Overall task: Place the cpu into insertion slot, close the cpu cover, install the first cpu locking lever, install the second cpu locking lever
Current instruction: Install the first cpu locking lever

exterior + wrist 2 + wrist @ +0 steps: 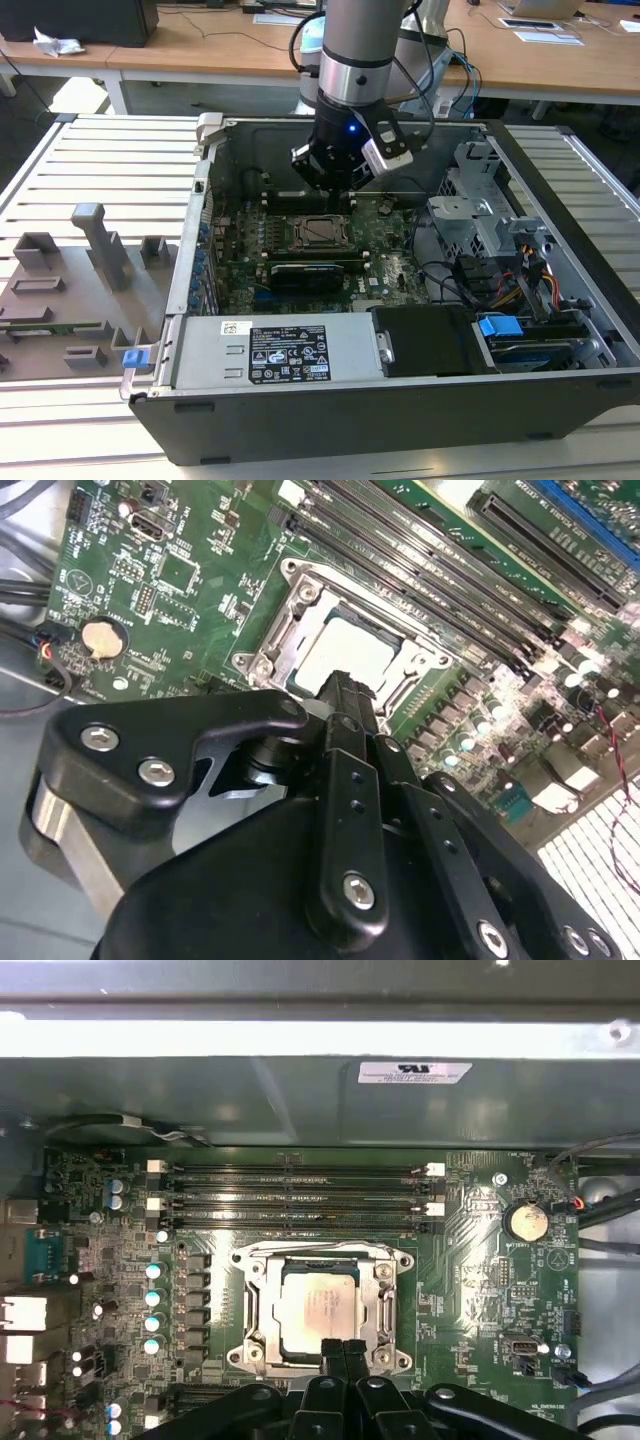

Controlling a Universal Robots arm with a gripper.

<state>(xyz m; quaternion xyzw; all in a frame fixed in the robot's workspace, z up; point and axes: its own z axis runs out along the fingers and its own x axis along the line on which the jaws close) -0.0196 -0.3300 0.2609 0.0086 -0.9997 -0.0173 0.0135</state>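
Note:
The cpu [315, 1305] lies flat in the insertion slot, its silver-grey top showing through the window of the cpu cover [262, 1310]. The cover is down around the chip and hides most of the slot. A thin wire lever [320, 1248] runs along the cover's far edge. My gripper [343, 1348] is shut with nothing between its black fingers, its tips just above the near edge of the cover. In the second wrist view the shut gripper [345, 692] overlaps the edge of the cpu [345, 650]. In the exterior view the gripper [335, 192] hangs over the socket [320, 231] inside the open case.
Long black memory slots [295, 1200] run behind the socket, with a coin battery [525, 1222] beside them. The case wall [300, 1100] rises close behind. A power supply [280, 350], a drive cage [480, 200] and cables crowd the case. A grey fixture tray [70, 290] sits outside.

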